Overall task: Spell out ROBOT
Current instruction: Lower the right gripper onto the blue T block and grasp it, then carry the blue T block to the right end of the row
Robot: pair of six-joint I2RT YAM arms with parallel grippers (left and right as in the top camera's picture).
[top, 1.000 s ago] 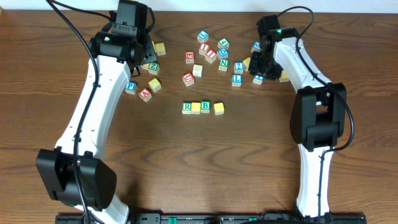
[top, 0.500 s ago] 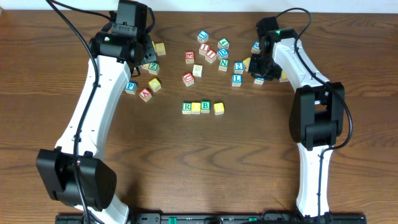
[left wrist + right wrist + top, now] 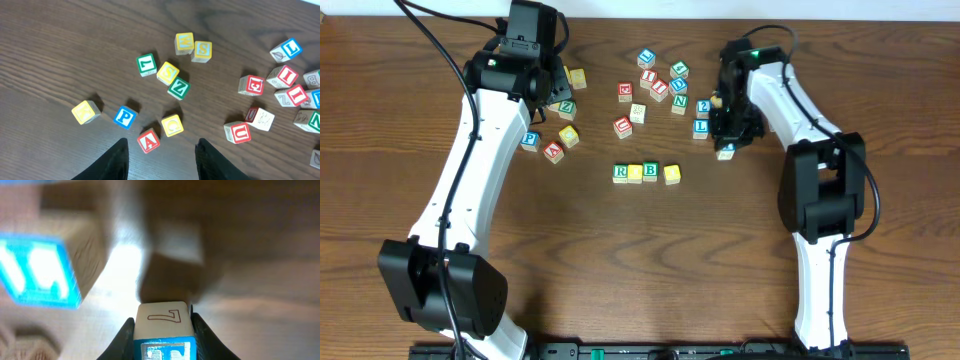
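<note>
Blue-framed cube point(image 3: 161, 318) pinched in right gripper point(image 3: 162, 336); left gripper point(image 3: 161, 151) part-open, hovering.

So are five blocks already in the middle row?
No, the row holds only four: R cube, yellow cube, B cube, second yellow cube.

Setting: a robotics lab bench. Indicators: two white-and-black arms, left arm point(image 3: 470, 170) and right arm point(image 3: 820, 200), mounted on a black base rail point(image 3: 660, 351) at the edge of a wood-grain worktop point(image 3: 620, 270) — exposed black cables point(image 3: 430, 50) — scattered lettered cubes point(image 3: 660, 85).
</note>
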